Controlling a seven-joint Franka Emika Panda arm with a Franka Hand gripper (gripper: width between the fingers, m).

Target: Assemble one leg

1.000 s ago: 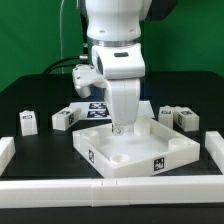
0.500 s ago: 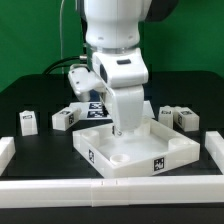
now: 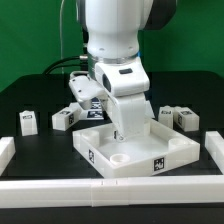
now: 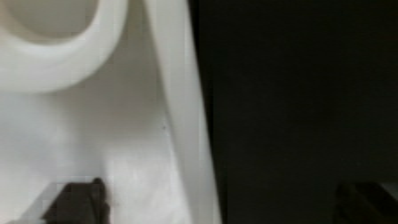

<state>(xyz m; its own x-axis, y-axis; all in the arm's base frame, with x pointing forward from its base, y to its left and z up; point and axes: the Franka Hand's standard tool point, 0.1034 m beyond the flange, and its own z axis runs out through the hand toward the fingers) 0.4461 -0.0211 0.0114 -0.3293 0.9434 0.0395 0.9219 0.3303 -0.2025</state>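
The large white square tray-like part (image 3: 150, 158) with corner sockets lies at the middle of the black table. My gripper (image 3: 122, 134) reaches down to its back wall, near the middle of that wall. In the wrist view the gripper (image 4: 219, 192) is open: the dark fingertips (image 4: 75, 203) stand far apart, with the tray's white wall (image 4: 175, 120) between them and a round socket (image 4: 54, 40) close by. Nothing is held. Small white tagged legs lie on the table: two at the exterior view's left (image 3: 28, 122) (image 3: 64, 119) and two at its right (image 3: 170, 114) (image 3: 186, 119).
The marker board (image 3: 98, 104) lies behind the tray, partly hidden by the arm. White rails border the table at the front (image 3: 100, 190), left (image 3: 5, 150) and right (image 3: 214, 148).
The arm's wrist has swung and leaned toward the exterior view's right, and the gripper tip has shifted slightly lower at the tray's back wall. The tray and legs have not moved.
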